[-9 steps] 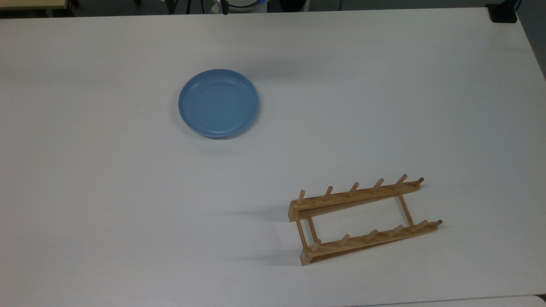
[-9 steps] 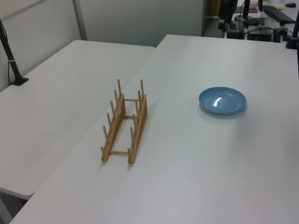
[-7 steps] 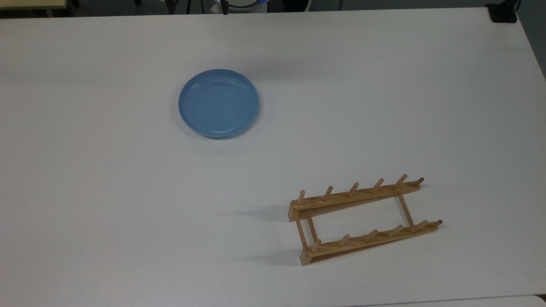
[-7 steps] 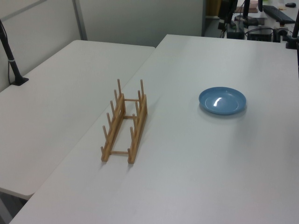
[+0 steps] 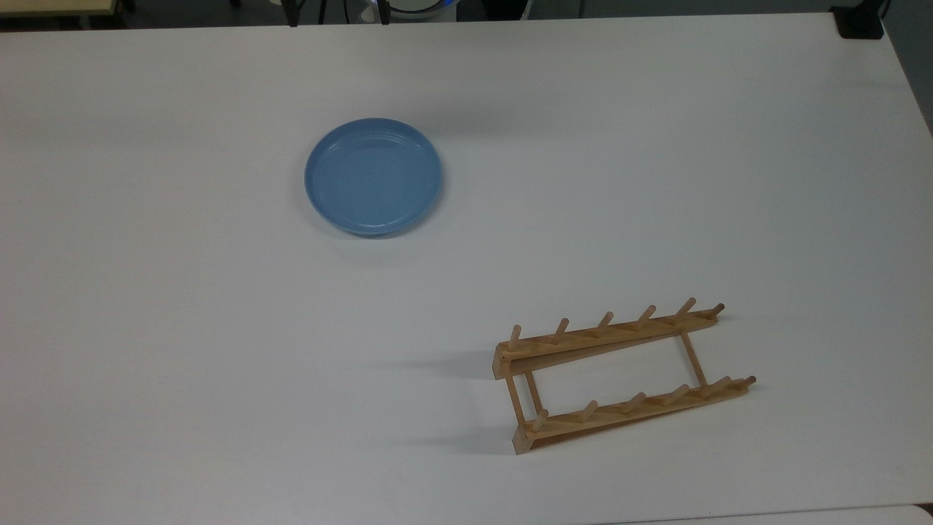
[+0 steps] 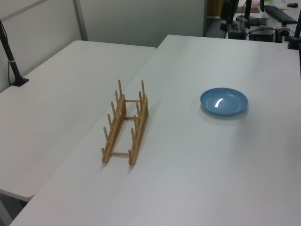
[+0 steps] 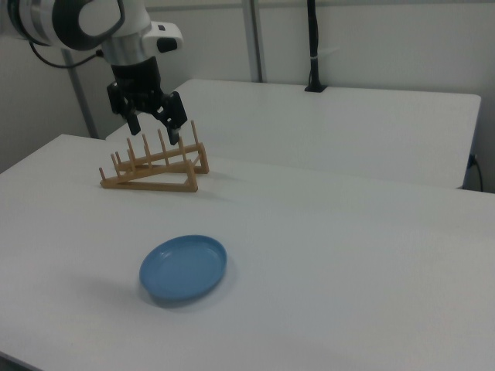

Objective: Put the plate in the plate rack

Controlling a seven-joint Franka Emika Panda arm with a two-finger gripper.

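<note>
The light-blue plate (image 5: 373, 177) (image 6: 224, 101) (image 7: 183, 269) lies flat on the white table, right side up and untouched. The light-wood plate rack (image 5: 619, 375) (image 6: 126, 123) (image 7: 155, 166) stands well apart from it, its pegs pointing up and nothing in its slots. In the right view my gripper (image 7: 155, 124) hangs open in the air, its black fingers (image 7: 177, 122) spread and holding nothing. In that picture it overlaps the rack's top; its height above the table is unclear.
A second white table (image 6: 56, 84) (image 7: 332, 124) adjoins the one with the rack. A black pole on a clamp (image 7: 312, 46) (image 6: 11, 61) stands on it. Another black clamp (image 5: 860, 22) sits at the top view's upper right corner. Bare table surface (image 5: 182, 350) surrounds plate and rack.
</note>
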